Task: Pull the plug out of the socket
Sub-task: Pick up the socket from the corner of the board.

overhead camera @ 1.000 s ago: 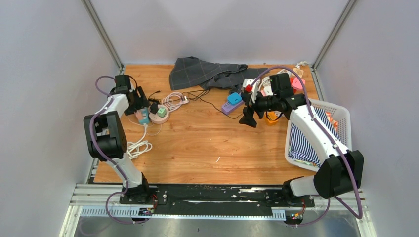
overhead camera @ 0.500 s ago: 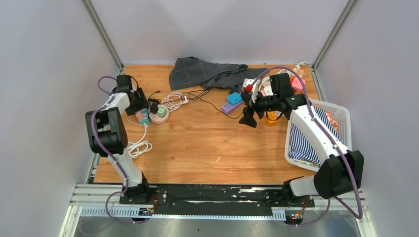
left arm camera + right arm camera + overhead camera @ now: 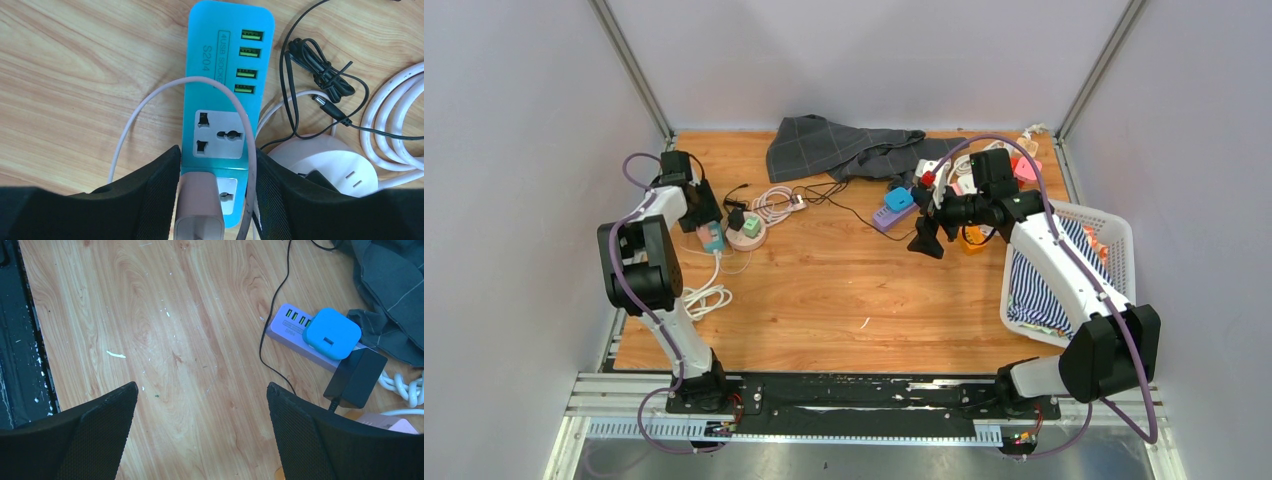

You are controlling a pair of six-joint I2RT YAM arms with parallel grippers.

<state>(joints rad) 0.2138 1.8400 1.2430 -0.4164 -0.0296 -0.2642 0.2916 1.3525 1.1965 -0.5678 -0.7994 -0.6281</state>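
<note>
A teal power strip (image 3: 227,75) lies on the wooden table, with a pale pink plug (image 3: 198,205) seated in its nearest socket. The plug's pink cable (image 3: 150,100) loops over the strip. My left gripper (image 3: 215,200) straddles that end of the strip. Its left finger presses the strip and plug side, and its right finger presses the cable and the strip's other side. In the top view the left gripper (image 3: 707,222) is at the far left over the strip (image 3: 715,237). My right gripper (image 3: 924,240) hangs open and empty above bare wood.
A round pink socket (image 3: 746,236) with a green plug (image 3: 751,226) sits right of the teal strip. A purple strip (image 3: 295,327) carries a blue plug (image 3: 331,332) and a black adapter (image 3: 356,377). A grey cloth (image 3: 844,148) lies at the back. A white basket (image 3: 1114,235) stands at the right.
The left arm shifted slightly toward the back at the teal strip. The right arm has not moved.
</note>
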